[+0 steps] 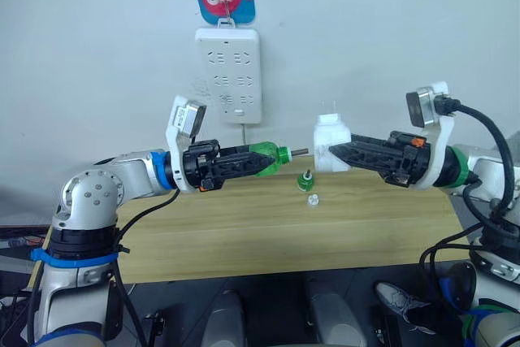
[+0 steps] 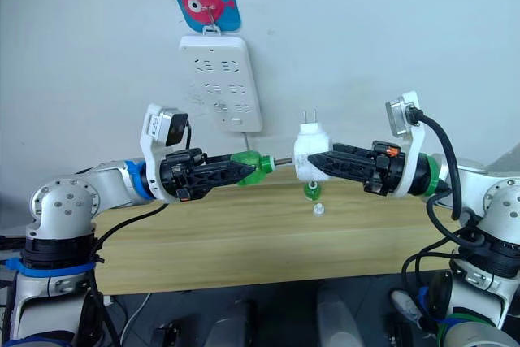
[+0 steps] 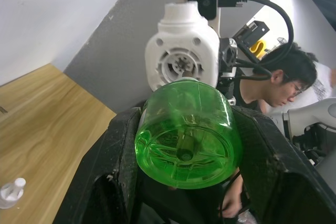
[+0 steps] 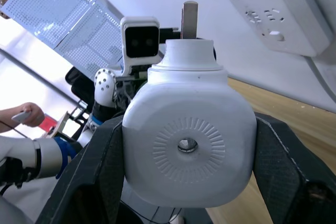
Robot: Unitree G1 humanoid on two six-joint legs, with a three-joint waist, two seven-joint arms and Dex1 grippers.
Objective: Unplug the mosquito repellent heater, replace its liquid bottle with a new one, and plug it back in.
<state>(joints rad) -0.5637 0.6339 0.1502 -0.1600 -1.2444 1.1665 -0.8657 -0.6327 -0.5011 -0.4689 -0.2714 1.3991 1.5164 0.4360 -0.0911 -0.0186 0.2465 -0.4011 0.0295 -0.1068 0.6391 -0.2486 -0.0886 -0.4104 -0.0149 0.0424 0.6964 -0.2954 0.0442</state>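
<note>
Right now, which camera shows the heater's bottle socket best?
The left wrist view: it looks straight into the round opening of the mosquito repellent heater, just past the green bottle. Both eye views show the heater side-on in the right gripper. The right wrist view shows its opposite face.

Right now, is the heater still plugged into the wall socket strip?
No: the right gripper holds the mosquito repellent heater in the air above the table, its prongs bare, well clear of the socket strip.
</note>
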